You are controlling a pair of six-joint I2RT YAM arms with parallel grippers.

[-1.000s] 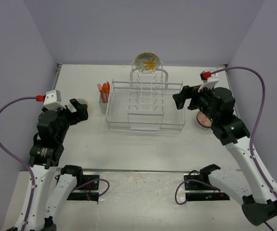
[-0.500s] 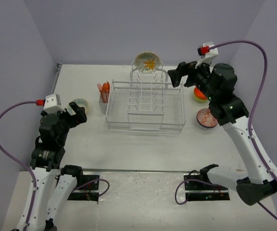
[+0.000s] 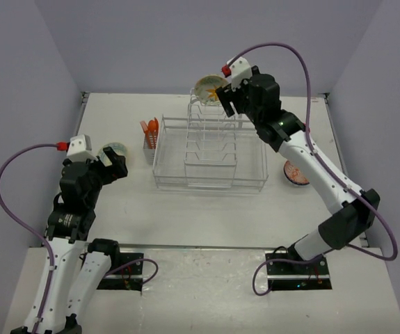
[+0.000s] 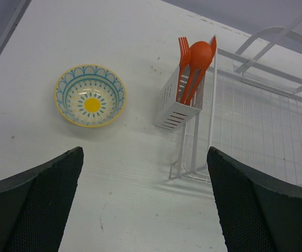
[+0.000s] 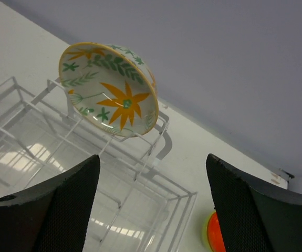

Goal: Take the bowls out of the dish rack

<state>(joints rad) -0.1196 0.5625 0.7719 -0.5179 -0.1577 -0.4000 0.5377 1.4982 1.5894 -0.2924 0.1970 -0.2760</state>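
The white wire dish rack (image 3: 209,186) stands mid-table. A cream bowl with an orange flower (image 3: 206,86) leans upright in the far end of its central row, and shows large in the right wrist view (image 5: 108,89). My right gripper (image 3: 225,103) hovers open just in front of and above this bowl (image 5: 152,160), not touching it. My left gripper (image 3: 118,163) is open and empty above the table left of the rack (image 4: 144,152). A bowl with teal arcs and a yellow centre (image 4: 90,96) sits on the table beyond it.
A white cutlery holder (image 4: 178,102) with orange utensils (image 4: 195,60) hangs on the rack's left side. A dark red-patterned bowl (image 3: 297,172) sits on the table right of the rack. An orange bowl in a lime one (image 5: 214,233) sits at the far right.
My right arm has swung from the table's right side leftwards and away to the far end of the rack, by the cream bowl. My left arm has barely shifted.
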